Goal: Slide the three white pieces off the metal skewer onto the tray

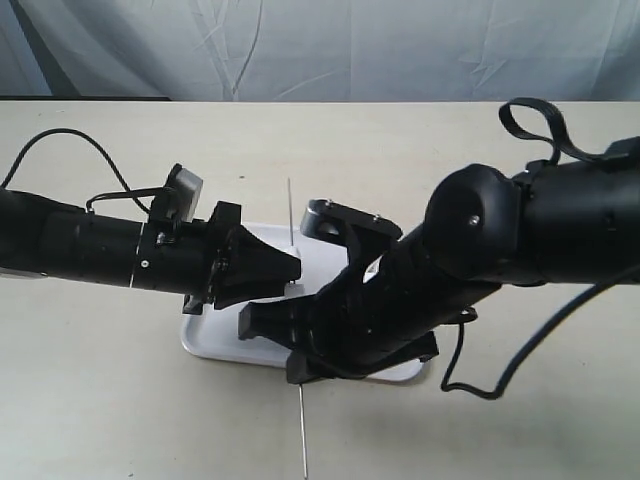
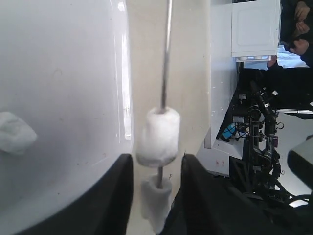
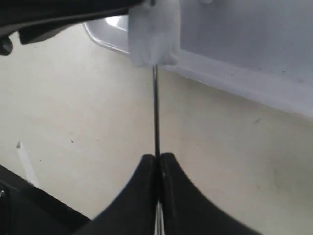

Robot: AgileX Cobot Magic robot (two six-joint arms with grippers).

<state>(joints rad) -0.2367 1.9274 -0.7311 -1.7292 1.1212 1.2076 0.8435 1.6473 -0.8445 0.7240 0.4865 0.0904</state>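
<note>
The thin metal skewer [image 1: 303, 430] runs across the white tray [image 1: 215, 345] and sticks out past both sides. My right gripper [image 3: 158, 157] is shut on the skewer [image 3: 156, 112] just off the tray's edge [image 3: 244, 73]. Two white pieces stay threaded on the rod: one [image 2: 157, 137] at the tips of my left gripper [image 2: 156, 169], the other [image 2: 155, 200] deeper between its fingers. The left gripper is open and straddles the rod [image 2: 166, 54]. A third white piece [image 2: 14, 133] lies loose on the tray [image 2: 63, 73]. In the exterior view the threaded pieces partly show at the left gripper's tips.
Both arms meet over the tray near the middle of the beige table [image 1: 100, 400]. The right arm [image 1: 480, 250] covers the tray's right part, and its black cable [image 1: 470, 380] loops onto the table. A grey cloth backdrop [image 1: 350, 50] hangs behind.
</note>
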